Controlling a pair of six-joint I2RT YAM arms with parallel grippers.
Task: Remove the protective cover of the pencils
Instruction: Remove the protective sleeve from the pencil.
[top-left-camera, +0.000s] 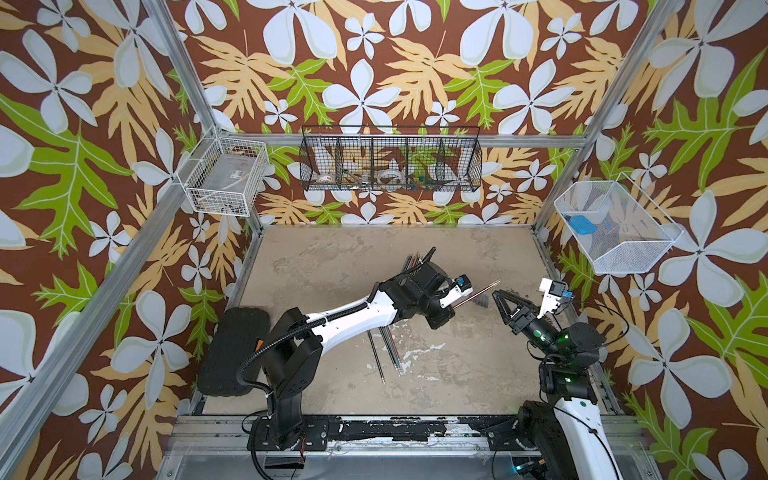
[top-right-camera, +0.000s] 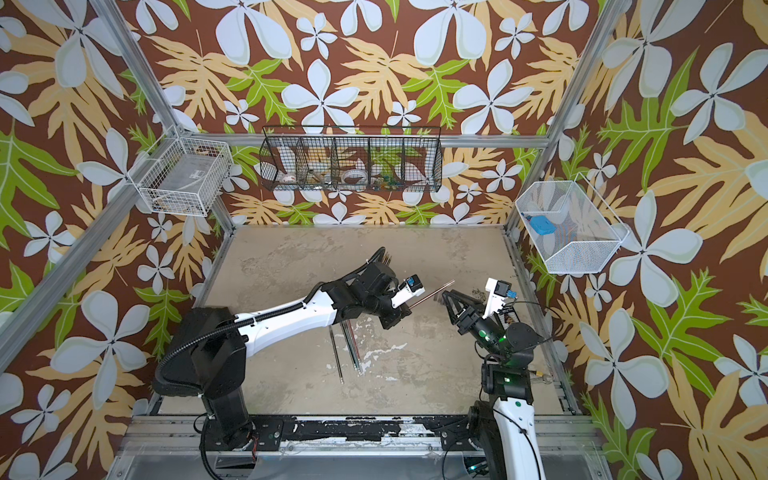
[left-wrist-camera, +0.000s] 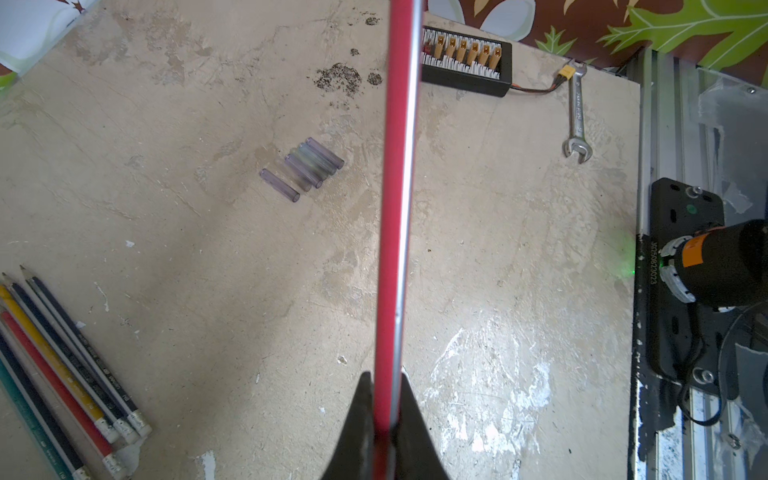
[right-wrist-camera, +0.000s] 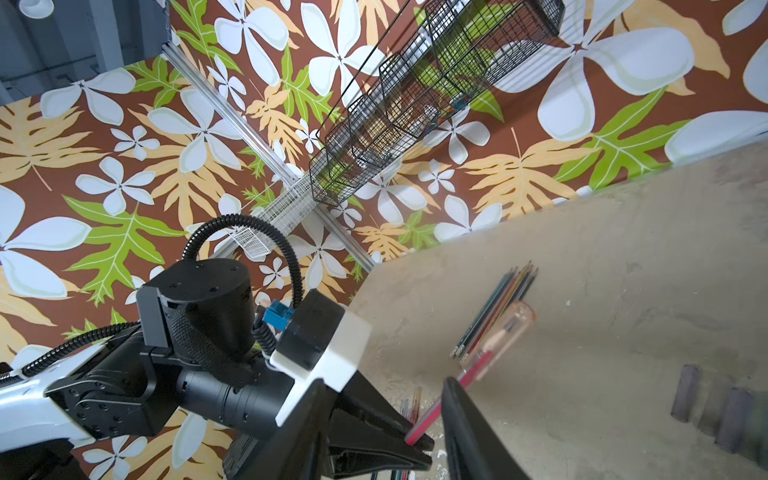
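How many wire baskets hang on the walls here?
3: white basket at the back left corner, black basket on the back wall, mesh basket on the right wall.

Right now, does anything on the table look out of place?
Yes. A wrench and a black connector board lie near the edge of the table, and neither belongs to the pencil job. Dark crumbs are scattered beside the board, like a small spill.
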